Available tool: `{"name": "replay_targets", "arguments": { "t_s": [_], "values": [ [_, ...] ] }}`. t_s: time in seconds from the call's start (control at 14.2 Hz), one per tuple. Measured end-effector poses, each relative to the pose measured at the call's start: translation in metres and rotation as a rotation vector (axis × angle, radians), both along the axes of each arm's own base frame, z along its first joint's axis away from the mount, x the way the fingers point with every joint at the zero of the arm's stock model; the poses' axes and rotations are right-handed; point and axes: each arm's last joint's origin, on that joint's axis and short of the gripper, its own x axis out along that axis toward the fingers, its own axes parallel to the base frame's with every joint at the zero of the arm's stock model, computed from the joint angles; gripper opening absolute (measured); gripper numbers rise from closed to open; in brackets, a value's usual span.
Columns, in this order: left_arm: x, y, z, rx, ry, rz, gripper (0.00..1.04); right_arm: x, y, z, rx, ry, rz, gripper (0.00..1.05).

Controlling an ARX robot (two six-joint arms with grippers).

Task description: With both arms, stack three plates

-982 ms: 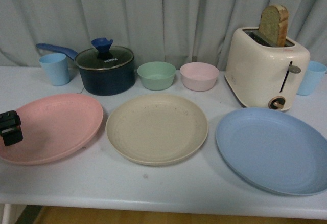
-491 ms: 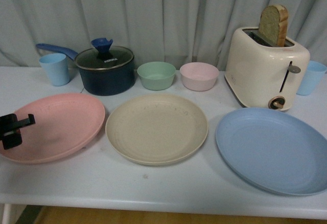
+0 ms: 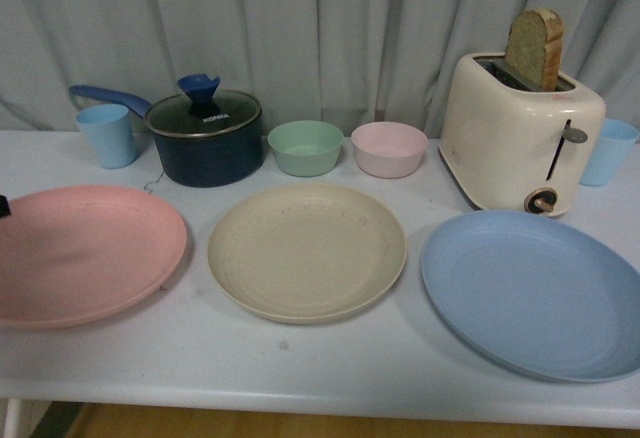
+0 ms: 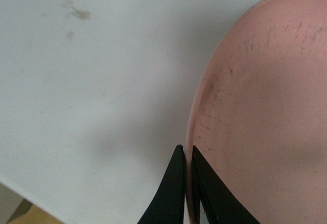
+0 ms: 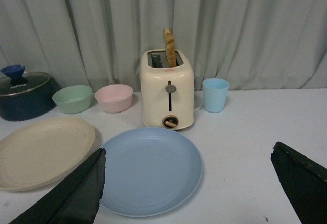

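Movement on the left side first: the pink plate (image 3: pixel 85 253) lies further out toward the left gripper's side than half a second ago. The gap between it and the beige plate (image 3: pixel 307 250) is wider, and its outer rim now runs off the front view. The left gripper (image 4: pixel 186 150), which then stood open over that rim, has drawn almost out of the front view. Its wrist view shows the two fingers pressed together on the plate's rim, one inside the lip and one outside. I take that as a secure pinch, with the plate dragged a little as the arm pulled back. The pickup step looks done, while the lift and the carry over to the beige plate are not.

The right gripper (image 5: pixel 189 150) hangs with its fingers spread wide and holds nothing. The blue plate (image 5: pixel 148 170) lies flat just ahead of and below it, untouched.

The edge of the table (image 4: pixel 76 81) shows close behind the left gripper's outer finger, so pulling further outward risks running the plate off the top. Inward there is open room across bare tabletop to the beige plate. Beyond the pink plate's far rim stand a lidded saucepan (image 3: pixel 205 138) and a blue cup (image 3: pixel 107 134), near enough that a lift should go up before it swings. The toaster (image 5: pixel 167 88) stands beyond the blue plate, apart from it.
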Motion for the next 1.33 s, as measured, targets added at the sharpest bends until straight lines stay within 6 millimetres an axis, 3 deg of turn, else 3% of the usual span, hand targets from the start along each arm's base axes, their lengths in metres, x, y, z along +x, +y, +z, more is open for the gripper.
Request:
{"name": "replay_targets", "arguments": {
  "t_s": [0.21,0.35,0.49,0.63,0.77,0.91,1.19,1.26,1.33],
  "values": [
    [-0.004,0.006,0.045,-0.02,-0.072,-0.015,0.02,0.0,0.0,0.0,0.0,0.0,0.0,0.98],
    [0.001,-0.029,0.078,-0.061,-0.165,-0.12,0.02,0.0,0.0,0.0,0.0,0.0,0.0,0.98],
    [0.007,-0.084,0.095,-0.095,-0.219,-0.266,0.02,0.0,0.0,0.0,0.0,0.0,0.0,0.98],
    [0.01,-0.133,0.09,-0.112,-0.201,-0.366,0.02,0.0,0.0,0.0,0.0,0.0,0.0,0.98],
    [0.018,-0.169,0.08,-0.109,-0.187,-0.412,0.02,0.0,0.0,0.0,0.0,0.0,0.0,0.98],
    [0.023,-0.192,0.068,-0.124,-0.17,-0.442,0.02,0.0,0.0,0.0,0.0,0.0,0.0,0.98],
    [0.029,-0.192,0.048,-0.129,-0.16,-0.385,0.02,0.0,0.0,0.0,0.0,0.0,0.0,0.98],
    [0.031,-0.194,0.03,-0.133,-0.125,-0.374,0.02,0.0,0.0,0.0,0.0,0.0,0.0,0.98],
    [0.031,-0.197,0.026,-0.127,-0.115,-0.377,0.02,0.0,0.0,0.0,0.0,0.0,0.0,0.98]
  ]
}}
